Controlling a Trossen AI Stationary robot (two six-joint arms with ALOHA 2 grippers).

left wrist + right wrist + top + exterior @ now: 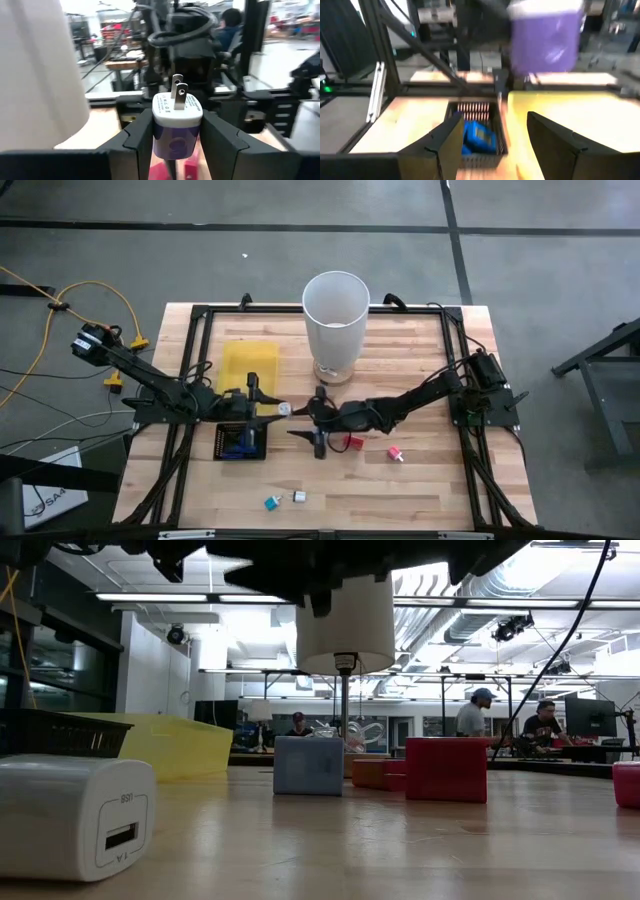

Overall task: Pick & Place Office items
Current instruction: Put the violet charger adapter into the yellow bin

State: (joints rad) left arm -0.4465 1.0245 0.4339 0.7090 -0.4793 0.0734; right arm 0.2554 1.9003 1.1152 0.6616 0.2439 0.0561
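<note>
A white wall charger with a purple body (176,132) is held above the table's middle by my left gripper (176,150), which is shut on it. It also shows as the charger (284,409) in the high view. My right gripper (312,420) faces it from the right, open, with nothing between its fingers. In the right wrist view the purple charger (545,40) hangs beyond and above those fingers. Loose office items lie on the table: a red piece (352,442), a pink one (396,453), a teal one (271,502) and a white one (298,497). My left gripper pinches the two sides of the charger's purple body (161,142) between its two fingers. The fingers come level from the table's left. The charger is lifted clear of the table, its two metal prongs (177,92) pointing up.
A tall white lamp (336,320) stands at the far middle. A yellow tray (248,365) lies left of it, and a black mesh tray (222,442) holding blue pieces (479,136) sits below my left gripper. The black frame (190,380) borders the table.
</note>
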